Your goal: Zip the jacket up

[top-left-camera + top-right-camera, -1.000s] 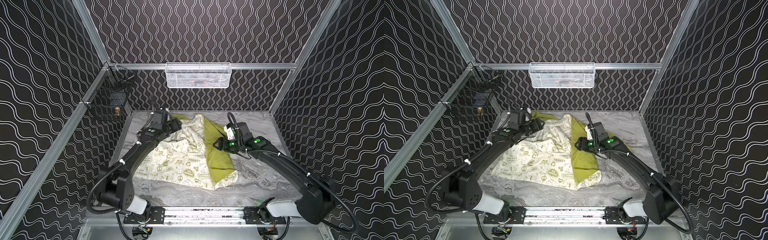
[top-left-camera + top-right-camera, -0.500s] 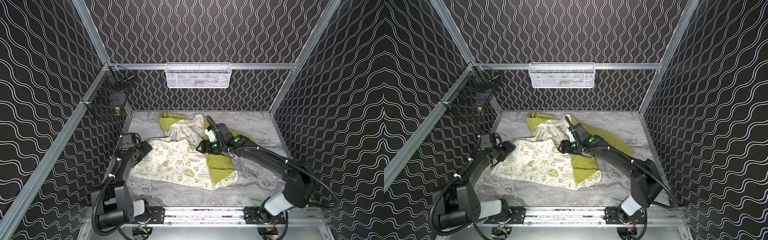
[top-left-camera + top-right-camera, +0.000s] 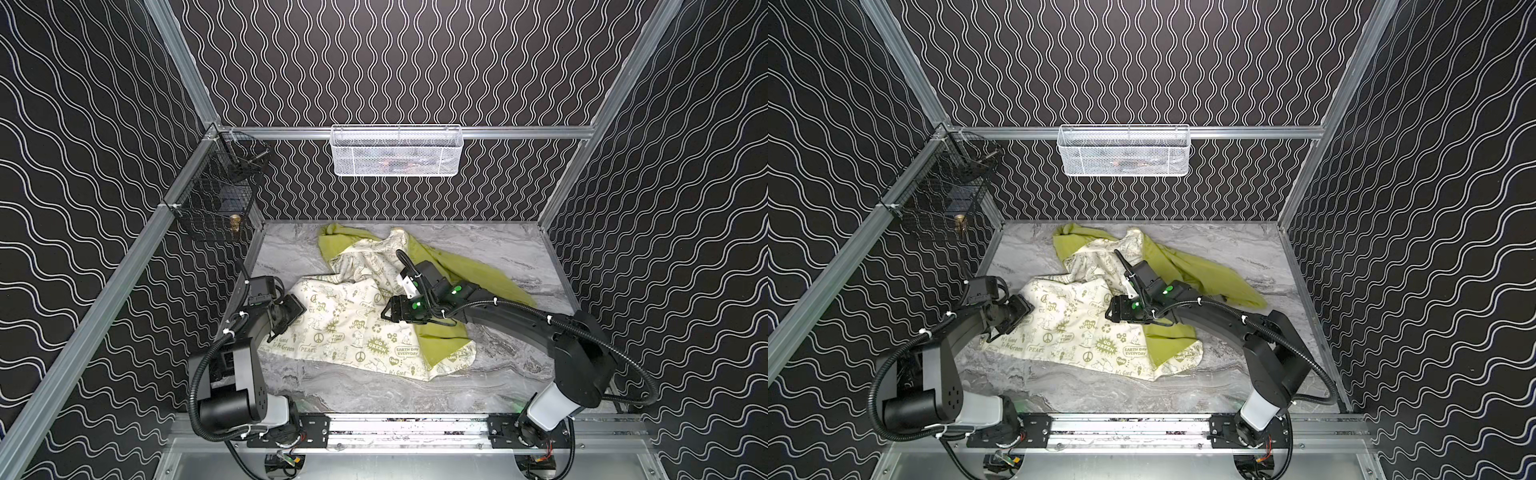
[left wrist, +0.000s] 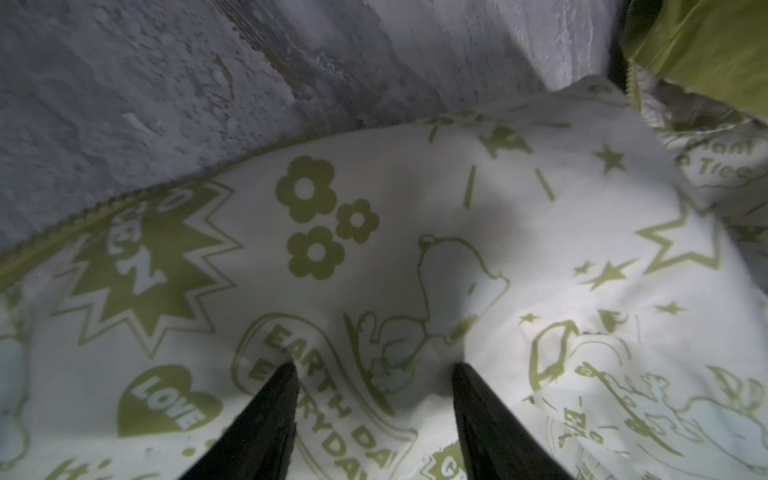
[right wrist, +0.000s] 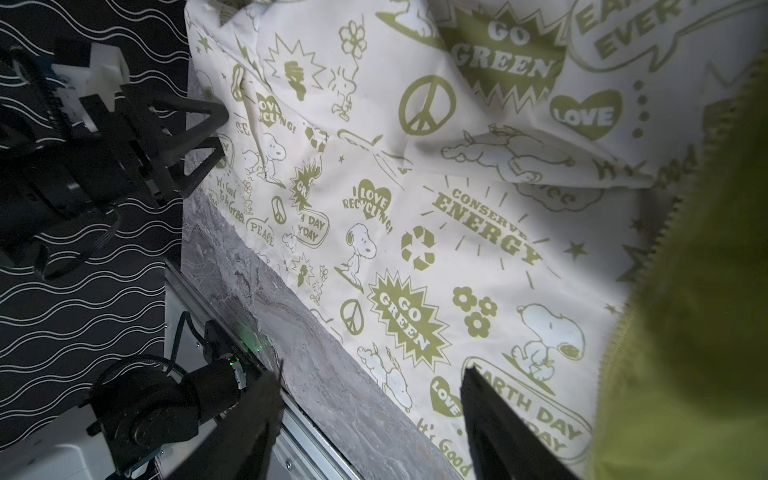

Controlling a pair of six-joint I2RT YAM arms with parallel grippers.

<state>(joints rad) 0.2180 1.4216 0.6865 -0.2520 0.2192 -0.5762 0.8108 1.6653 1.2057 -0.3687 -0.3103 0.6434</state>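
The jacket (image 3: 357, 328) sprawls open on the surface (image 3: 374, 390), printed lining up. Left gripper (image 4: 374, 368) is released at its left edge. Right gripper (image 5: 370, 374) is released over the middle, and neither is grasping anything.

Both top views look steeply down from high above the front rail (image 3: 407, 426), sharing the whole surface (image 3: 291, 257) and the jacket (image 3: 345, 328). The left wrist camera hangs close over the jacket's lining, facing past its fingers (image 4: 270, 415). The right wrist camera looks from farther off across the same lining toward the left gripper (image 5: 222, 133).
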